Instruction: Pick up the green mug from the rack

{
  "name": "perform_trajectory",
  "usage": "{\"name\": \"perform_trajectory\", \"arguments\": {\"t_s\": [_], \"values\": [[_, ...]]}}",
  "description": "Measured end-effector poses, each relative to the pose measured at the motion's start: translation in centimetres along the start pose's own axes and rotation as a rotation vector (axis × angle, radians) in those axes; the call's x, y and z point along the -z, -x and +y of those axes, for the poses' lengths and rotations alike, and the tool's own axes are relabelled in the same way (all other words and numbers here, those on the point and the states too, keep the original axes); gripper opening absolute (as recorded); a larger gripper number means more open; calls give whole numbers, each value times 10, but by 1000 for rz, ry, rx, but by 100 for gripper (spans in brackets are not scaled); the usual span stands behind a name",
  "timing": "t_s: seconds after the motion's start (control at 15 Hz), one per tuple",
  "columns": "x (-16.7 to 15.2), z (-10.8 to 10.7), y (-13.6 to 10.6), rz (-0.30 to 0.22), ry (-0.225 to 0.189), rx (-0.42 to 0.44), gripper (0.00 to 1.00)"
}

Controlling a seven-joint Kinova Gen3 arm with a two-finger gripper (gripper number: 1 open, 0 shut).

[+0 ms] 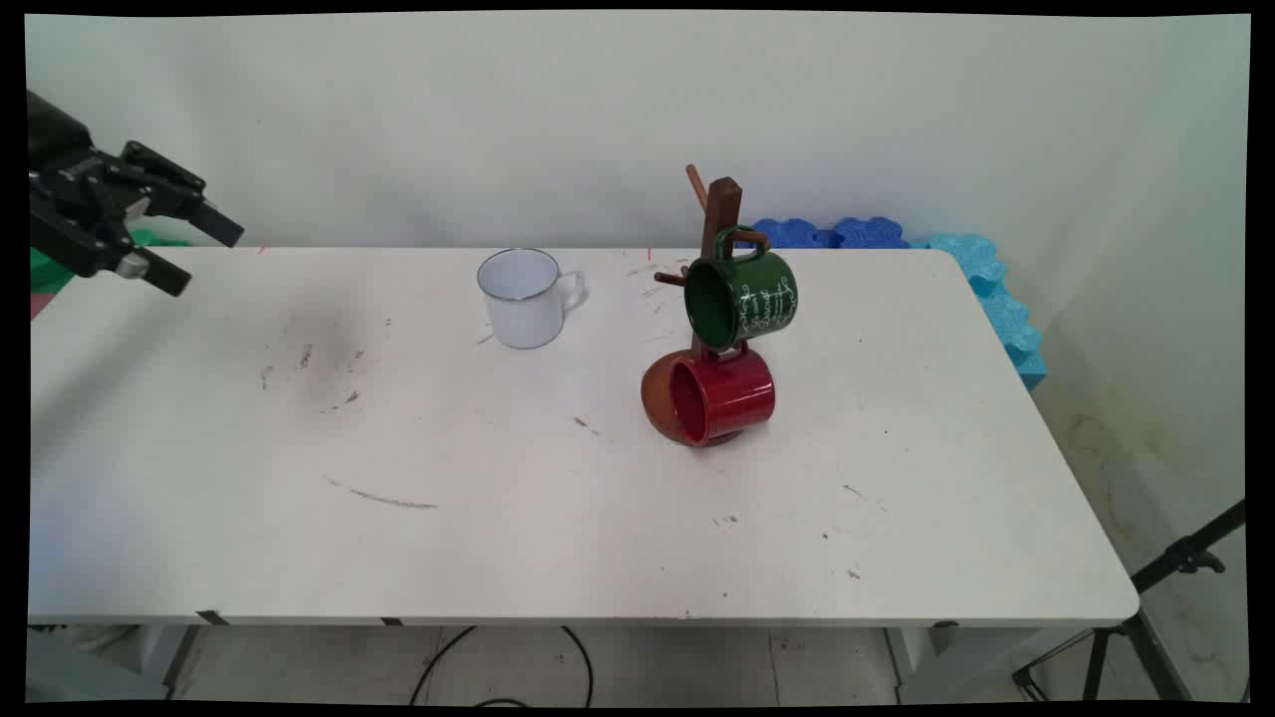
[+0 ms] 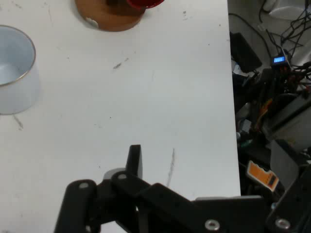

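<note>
My black gripper (image 1: 202,258) hangs open above the table's far left edge with nothing between its fingers, well away from every mug. A white enamel mug (image 1: 523,297) stands upright near the table's back middle. To its right a wooden mug tree (image 1: 719,214) carries a green mug (image 1: 745,297) on an upper peg and a red mug (image 1: 719,395) lower down, both with mouths facing left. In the hand view one finger (image 2: 135,160) rises over bare tabletop, with the white mug (image 2: 14,77) at the left edge and the tree's round base (image 2: 109,14) at the top.
Blue foam pieces (image 1: 956,269) line the table's back right corner and right side. A black tripod (image 1: 1146,617) stands on the floor at the right. Cables and electronics (image 2: 272,97) lie beyond the table's edge in the hand view. The white table (image 1: 498,518) bears scuff marks.
</note>
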State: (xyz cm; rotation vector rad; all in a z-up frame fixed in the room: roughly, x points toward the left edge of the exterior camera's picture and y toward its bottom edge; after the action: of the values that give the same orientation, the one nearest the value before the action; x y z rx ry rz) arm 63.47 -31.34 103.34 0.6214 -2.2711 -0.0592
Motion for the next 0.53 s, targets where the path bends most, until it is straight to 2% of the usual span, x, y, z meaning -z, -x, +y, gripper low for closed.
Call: {"name": "perform_trajectory", "arguments": {"t_s": [0.27,0.53], "values": [[-18,7,-16,31,-31,32,100],[-58,18,-55,69,-75,108,100]]}}
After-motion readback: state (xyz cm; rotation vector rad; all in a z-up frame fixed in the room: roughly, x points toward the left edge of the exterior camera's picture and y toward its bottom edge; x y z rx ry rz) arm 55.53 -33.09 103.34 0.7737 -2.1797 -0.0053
